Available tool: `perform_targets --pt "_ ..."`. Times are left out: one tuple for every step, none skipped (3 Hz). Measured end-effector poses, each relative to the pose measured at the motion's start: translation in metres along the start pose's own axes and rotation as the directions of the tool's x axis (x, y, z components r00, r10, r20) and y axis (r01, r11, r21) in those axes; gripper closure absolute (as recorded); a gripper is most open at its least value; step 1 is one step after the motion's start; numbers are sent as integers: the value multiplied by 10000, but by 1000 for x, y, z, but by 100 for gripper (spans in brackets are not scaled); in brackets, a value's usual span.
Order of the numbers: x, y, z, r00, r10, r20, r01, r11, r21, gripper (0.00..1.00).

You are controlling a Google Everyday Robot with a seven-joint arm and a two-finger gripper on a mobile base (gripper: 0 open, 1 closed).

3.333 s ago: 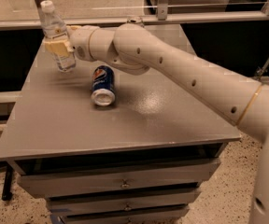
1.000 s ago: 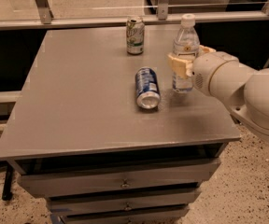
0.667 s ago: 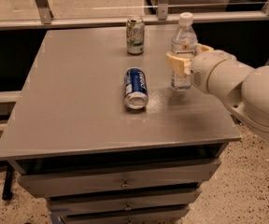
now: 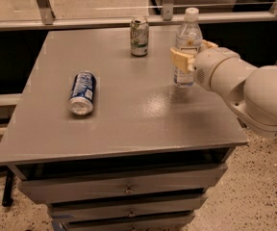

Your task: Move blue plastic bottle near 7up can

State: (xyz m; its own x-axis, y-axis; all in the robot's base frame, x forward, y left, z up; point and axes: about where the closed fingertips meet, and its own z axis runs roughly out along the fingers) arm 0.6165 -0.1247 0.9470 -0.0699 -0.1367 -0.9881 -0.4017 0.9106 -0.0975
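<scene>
Grey table (image 4: 143, 109), 3 drawers (image 4: 129, 190); speckled floor (image 4: 258, 196); glass railing (image 4: 95, 4) behind, perhaps.

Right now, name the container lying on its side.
The Pepsi can; the 7up can and blue plastic bottle, in the gripper at right, stand upright.

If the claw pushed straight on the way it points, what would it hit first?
The claw, shut on the bottle, points across the table toward the 7up can. That can looks first in line, though depth is unclear; it might pass just beside.
</scene>
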Motion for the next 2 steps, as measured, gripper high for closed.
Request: perform_targets --pt "-4 -2 10 9999 -21 99 22 10000 -81 100" --pt "-8 -2 21 9998 28 211 -23 9998 -219 100"
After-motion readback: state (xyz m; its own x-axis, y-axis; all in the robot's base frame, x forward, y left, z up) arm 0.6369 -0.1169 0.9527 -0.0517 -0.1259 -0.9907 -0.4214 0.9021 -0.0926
